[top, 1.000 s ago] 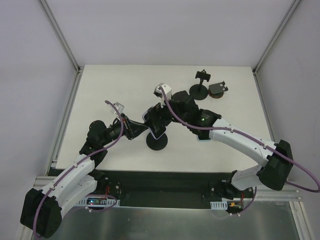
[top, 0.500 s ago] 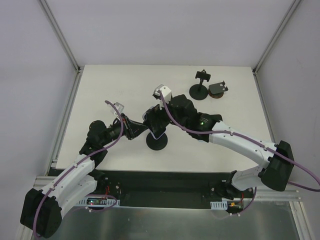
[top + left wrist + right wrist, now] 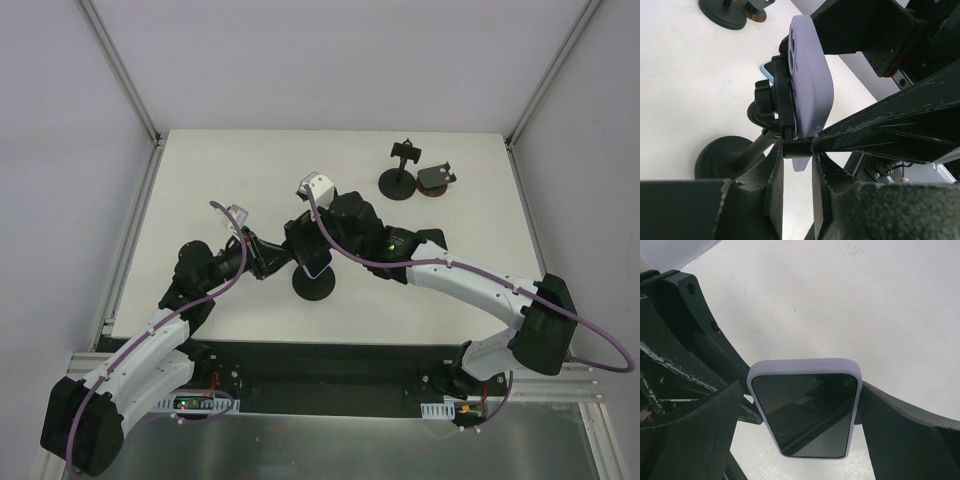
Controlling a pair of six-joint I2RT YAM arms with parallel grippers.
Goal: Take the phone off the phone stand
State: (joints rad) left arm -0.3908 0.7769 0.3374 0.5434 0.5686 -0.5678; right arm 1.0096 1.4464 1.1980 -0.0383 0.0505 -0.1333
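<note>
- While the phone (image 3: pixel 805 412) sits upright in the cradle of the phone stand (image 3: pixel 316 285), the stand's round black base rests near the middle of the white tabletop (image 3: pixel 220 170).
- The right hand (image 3: pixel 802 392) is open around the phone. Its fingers (image 3: pixel 895 435) sit on either side of the lavender case, and the dark screen faces the wrist camera.
- The left hand (image 3: pixel 796 167) is closed on the stand's cradle, at the phone's side edge.
- Two other stands (image 3: pixel 398 180) sit together at the tabletop's far right, well apart from the arms.
- Pale grey walls (image 3: pixel 330 60) enclose the tabletop, with metal frame posts (image 3: pixel 120 70) running to its far corners.
</note>
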